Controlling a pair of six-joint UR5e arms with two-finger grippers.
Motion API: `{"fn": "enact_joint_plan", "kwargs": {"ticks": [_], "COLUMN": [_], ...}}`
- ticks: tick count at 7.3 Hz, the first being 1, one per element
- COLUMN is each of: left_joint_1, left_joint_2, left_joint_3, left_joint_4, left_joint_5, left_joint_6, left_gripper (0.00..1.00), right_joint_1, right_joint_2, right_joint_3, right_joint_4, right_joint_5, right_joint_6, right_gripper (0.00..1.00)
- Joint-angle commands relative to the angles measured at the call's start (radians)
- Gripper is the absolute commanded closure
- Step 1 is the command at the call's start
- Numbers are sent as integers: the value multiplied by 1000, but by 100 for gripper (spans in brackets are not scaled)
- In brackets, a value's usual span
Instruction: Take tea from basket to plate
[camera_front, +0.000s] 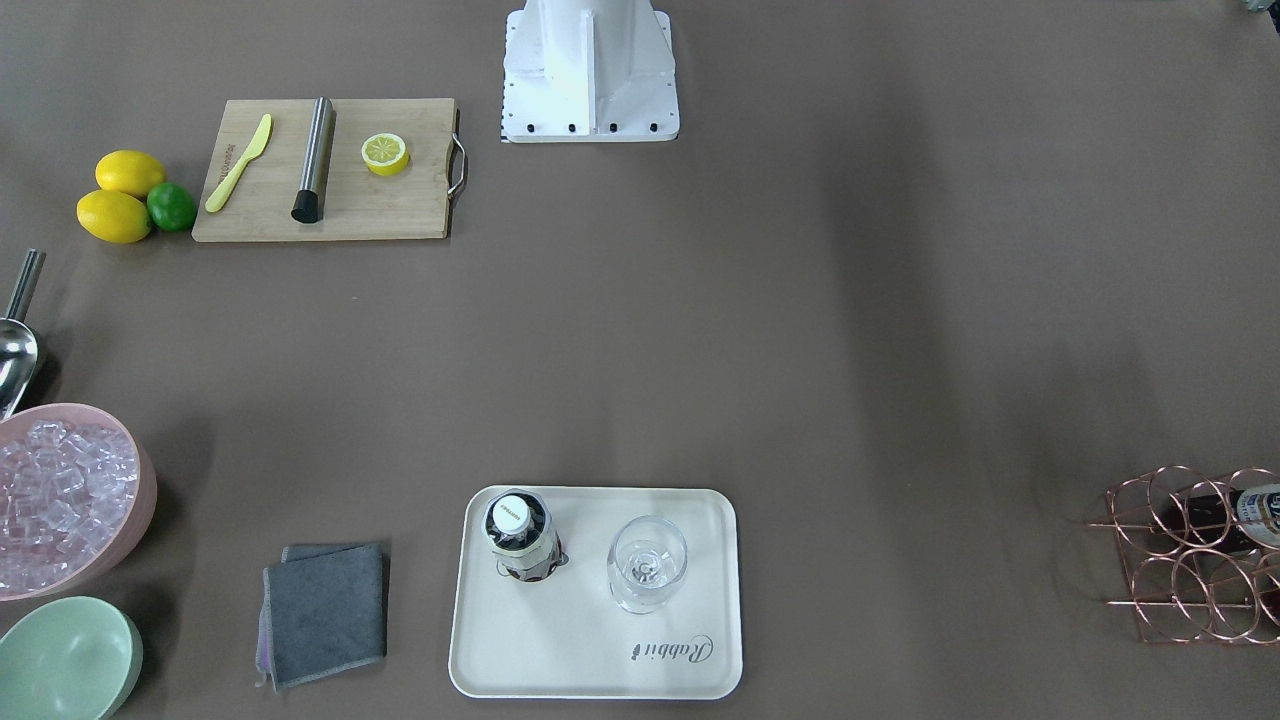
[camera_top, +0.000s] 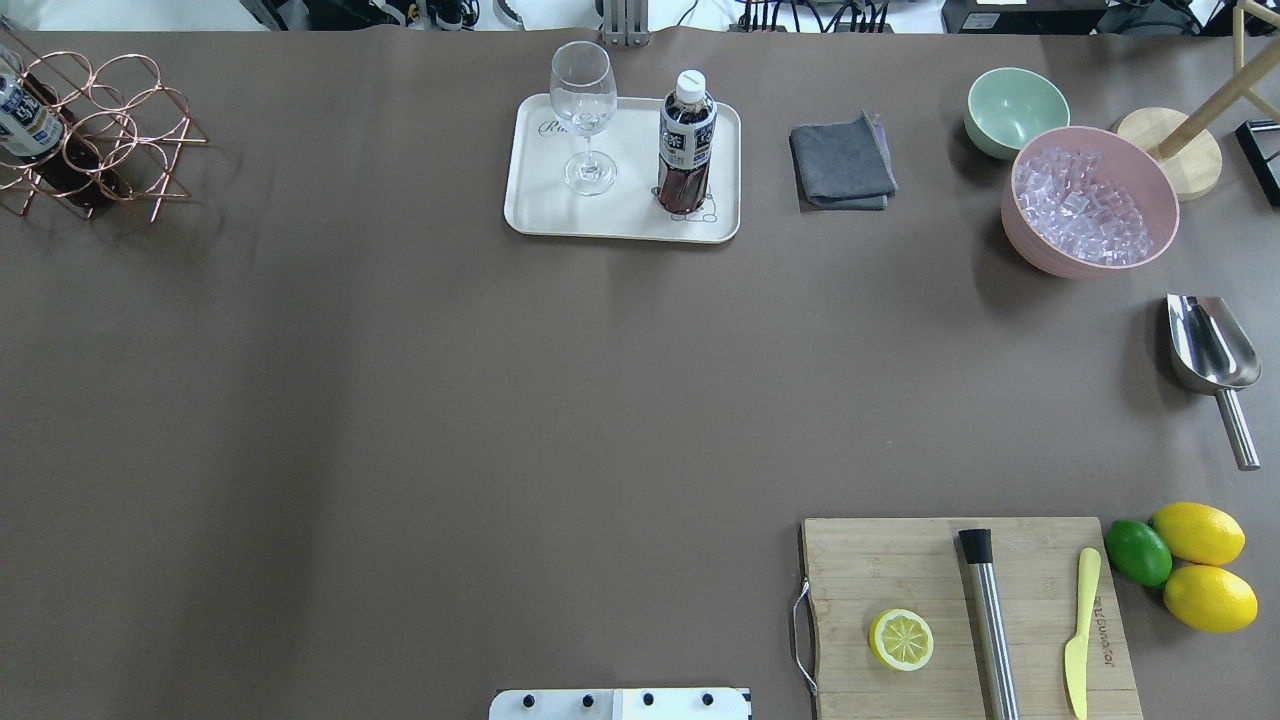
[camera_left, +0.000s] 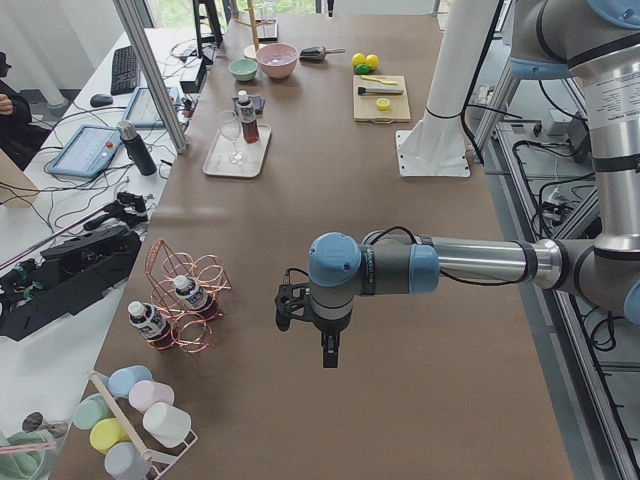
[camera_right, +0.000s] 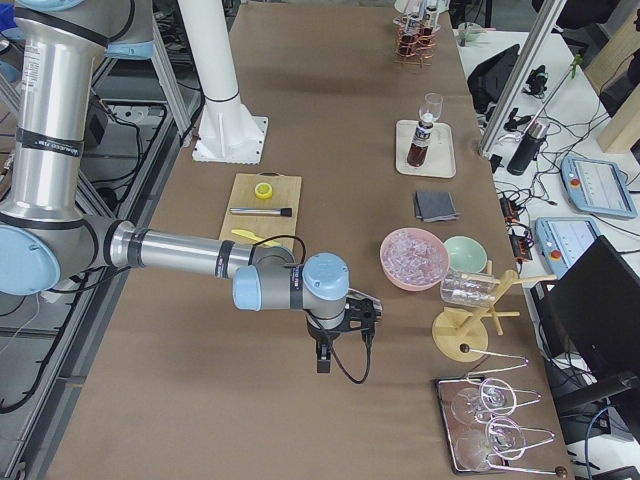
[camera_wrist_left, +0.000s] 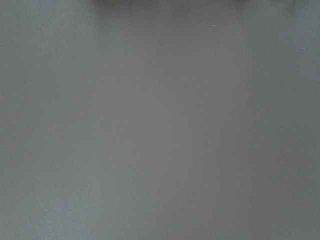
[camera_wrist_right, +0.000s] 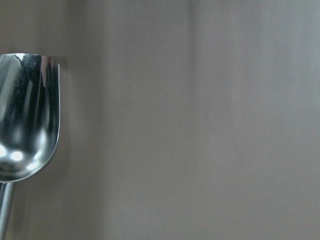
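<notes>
One tea bottle (camera_top: 686, 140) with a white cap stands upright on the cream plate (camera_top: 620, 215), next to a clear glass (camera_top: 583, 110). It also shows in the front view (camera_front: 520, 535) on the plate (camera_front: 600, 660). Two more tea bottles (camera_left: 150, 320) lie in the copper wire basket (camera_top: 100, 130) at the table's left far corner. My left gripper (camera_left: 325, 345) hangs above bare table beside the basket (camera_left: 185, 300). My right gripper (camera_right: 322, 360) hangs above bare table at the other end. Both show only in the side views, so I cannot tell whether they are open or shut.
A grey cloth (camera_top: 842, 160), a pale green bowl (camera_top: 1015, 110) and a pink bowl of ice (camera_top: 1088, 200) sit right of the plate. A metal scoop (camera_top: 1210, 350), lemons and a lime (camera_top: 1137, 551) and a cutting board (camera_top: 970, 615) with tools lie on the right.
</notes>
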Motion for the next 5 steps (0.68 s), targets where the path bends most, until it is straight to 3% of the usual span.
{"fn": "enact_joint_plan", "kwargs": {"ticks": [1, 5], "left_joint_1": [-1, -18], "left_joint_2": [1, 8], "left_joint_3": [0, -1], "left_joint_4": [2, 3], "left_joint_5": [1, 1], "left_joint_6": [0, 0], "left_gripper": [2, 2], "right_joint_1": [4, 6], "right_joint_2": [-1, -1], "right_joint_3": [1, -2], "right_joint_4": [0, 0], "right_joint_5": [2, 2], "right_joint_6": [1, 1], "right_gripper": [0, 0]}}
